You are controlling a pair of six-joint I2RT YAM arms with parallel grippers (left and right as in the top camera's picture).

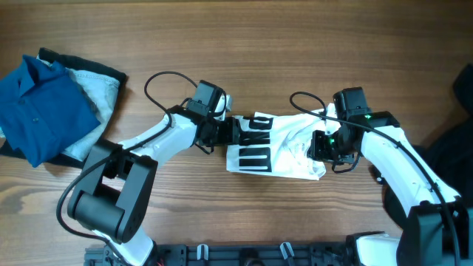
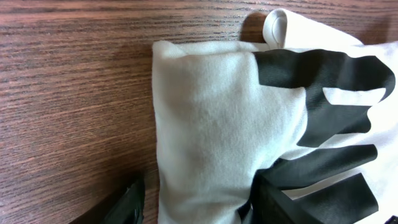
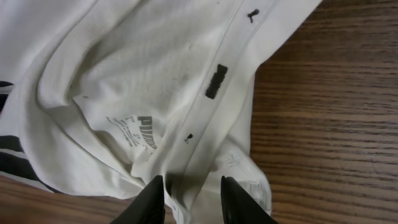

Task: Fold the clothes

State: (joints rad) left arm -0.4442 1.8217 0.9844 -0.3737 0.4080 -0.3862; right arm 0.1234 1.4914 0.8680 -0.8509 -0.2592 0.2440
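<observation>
White T-shirt (image 1: pixel 284 148), black-barred, bunched on wooden table (image 1: pixel 244 37); left gripper (image 2: pixel 199 208) spread wide, astride its folded edge; right gripper (image 3: pixel 193 202) narrow, open over its seamed hem; blue garment (image 1: pixel 37 107) far left

You have the crumpled white fabric T-shirt with black bars (image 1: pixel 275 144) at the middle of the brown wooden table (image 1: pixel 295 44). The left gripper (image 1: pixel 233 131) sits at its 9 o'clock edge, the right gripper (image 1: pixel 320 145) at its 3 o'clock edge. Well apart, at the table's 10 o'clock, a blue collared shirt (image 1: pixel 33 103) lies on a pale grey-blue garment (image 1: pixel 100 96). A black fabric heap (image 1: pixel 447 159) lies at 3 o'clock.
</observation>
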